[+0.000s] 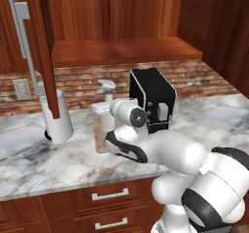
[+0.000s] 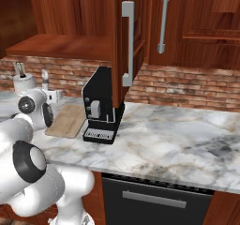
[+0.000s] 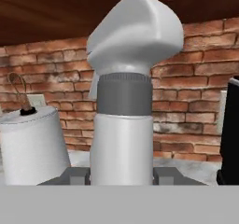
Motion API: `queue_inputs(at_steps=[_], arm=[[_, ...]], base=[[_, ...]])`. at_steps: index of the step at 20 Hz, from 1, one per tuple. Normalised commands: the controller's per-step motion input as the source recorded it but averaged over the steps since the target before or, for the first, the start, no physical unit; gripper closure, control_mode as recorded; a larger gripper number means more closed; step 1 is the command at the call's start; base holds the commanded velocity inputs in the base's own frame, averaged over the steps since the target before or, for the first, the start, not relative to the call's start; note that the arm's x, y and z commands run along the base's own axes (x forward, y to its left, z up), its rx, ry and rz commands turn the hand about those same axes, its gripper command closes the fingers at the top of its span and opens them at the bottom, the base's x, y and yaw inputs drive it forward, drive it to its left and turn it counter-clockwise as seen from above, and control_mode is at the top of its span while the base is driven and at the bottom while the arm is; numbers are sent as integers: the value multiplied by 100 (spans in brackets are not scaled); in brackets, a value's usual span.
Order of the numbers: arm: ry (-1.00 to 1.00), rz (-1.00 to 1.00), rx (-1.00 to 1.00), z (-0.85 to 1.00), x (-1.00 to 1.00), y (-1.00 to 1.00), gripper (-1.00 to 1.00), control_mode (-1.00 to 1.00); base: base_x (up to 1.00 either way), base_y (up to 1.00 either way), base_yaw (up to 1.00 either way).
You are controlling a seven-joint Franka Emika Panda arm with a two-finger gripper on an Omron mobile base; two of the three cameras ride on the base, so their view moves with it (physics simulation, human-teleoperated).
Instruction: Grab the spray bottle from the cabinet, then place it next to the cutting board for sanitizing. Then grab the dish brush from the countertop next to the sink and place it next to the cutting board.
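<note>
Above the marble countertop [image 1: 44, 164], seen from the left base view, the spray bottle [image 1: 105, 103] is held upright at the cutting board's [image 1: 100, 132] far end, at about nine o'clock from the coffee machine [image 1: 153, 101], with the paper-towel roll [image 1: 56, 113] off at nine o'clock. The gripper [image 1: 108, 116] sits at the bottle's body, and the open cabinet door [image 1: 41, 47] hangs above the roll.

From the right base view, the bottle [image 2: 45, 81] peeks up behind the arm, at about ten o'clock from the board [image 2: 68, 121].

From the hand view, the bottle [image 3: 123, 125] stands straight between the two fingers [image 3: 74, 175], which press its sides: the hand is clamped on it. To do this well, I'd lower it straight until the base sits flat on the marble just beside the board, then release slowly so it doesn't tip.
</note>
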Motion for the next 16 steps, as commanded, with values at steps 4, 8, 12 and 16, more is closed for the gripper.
queue_inputs(at_steps=[4, 8, 12, 16], arm=[[0, 0, -3, -27, 55, 54, 100, -100], [0, -3, 1, -29, 18, 49, 100, -100], [0, -1, 9, -12, 0, 48, 100, -100], [0, 0, 9, -13, 0, 58, 100, -100]], base=[[0, 0, 0], [0, 0, 0], [0, 0, 0], [0, 0, 0]])
